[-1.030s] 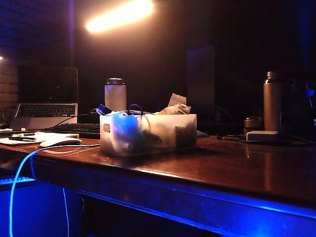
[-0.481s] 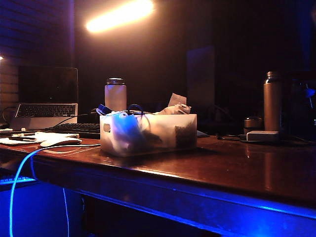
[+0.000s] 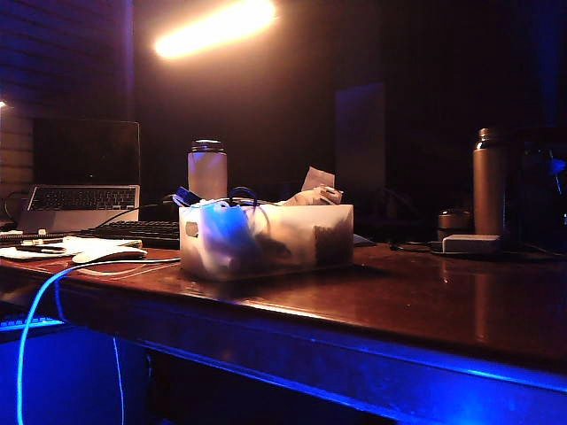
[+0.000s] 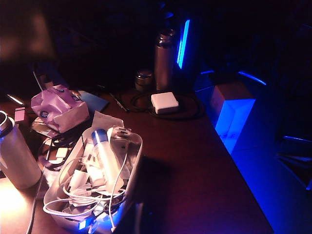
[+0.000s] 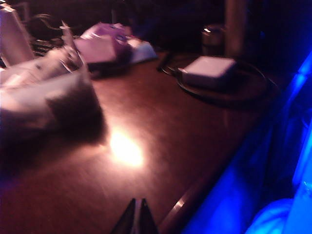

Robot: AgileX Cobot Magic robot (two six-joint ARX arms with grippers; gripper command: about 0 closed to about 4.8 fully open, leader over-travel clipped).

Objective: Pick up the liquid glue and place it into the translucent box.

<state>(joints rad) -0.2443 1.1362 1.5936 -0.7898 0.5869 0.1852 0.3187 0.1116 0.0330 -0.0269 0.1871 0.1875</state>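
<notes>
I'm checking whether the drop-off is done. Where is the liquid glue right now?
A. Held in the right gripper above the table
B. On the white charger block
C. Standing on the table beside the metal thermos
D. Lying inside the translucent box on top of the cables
D: the left wrist view shows the liquid glue lying among white cables inside the translucent box, while the right gripper is shut on nothing over bare table.
</notes>
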